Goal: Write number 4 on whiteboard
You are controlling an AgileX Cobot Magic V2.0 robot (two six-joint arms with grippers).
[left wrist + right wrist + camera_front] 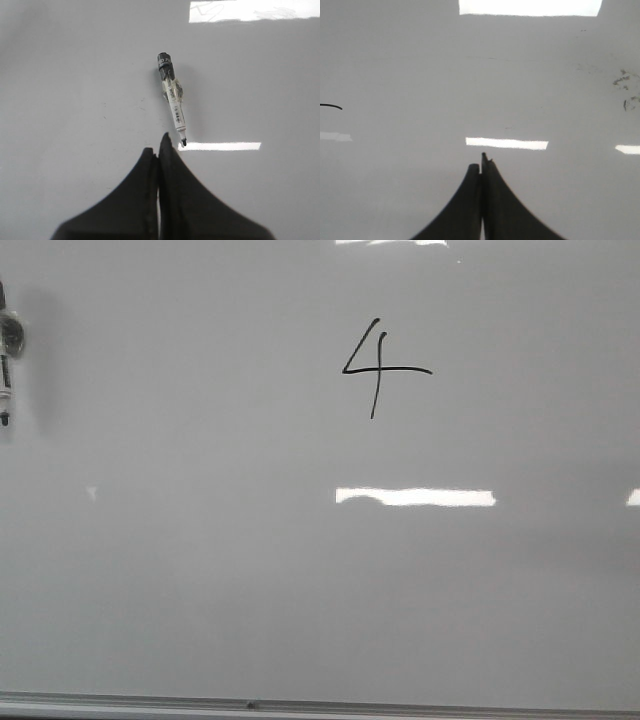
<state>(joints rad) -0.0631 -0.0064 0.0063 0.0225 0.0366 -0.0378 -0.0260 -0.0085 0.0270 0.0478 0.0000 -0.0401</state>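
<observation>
The only sign I can read is the 4 (378, 368), drawn in thin black line on the whiteboard (200, 590), toward its far edge and a little right of the middle. The marker (172, 98) lying at the board's left edge carries a white label with small print, too fine for me to make out.
</observation>
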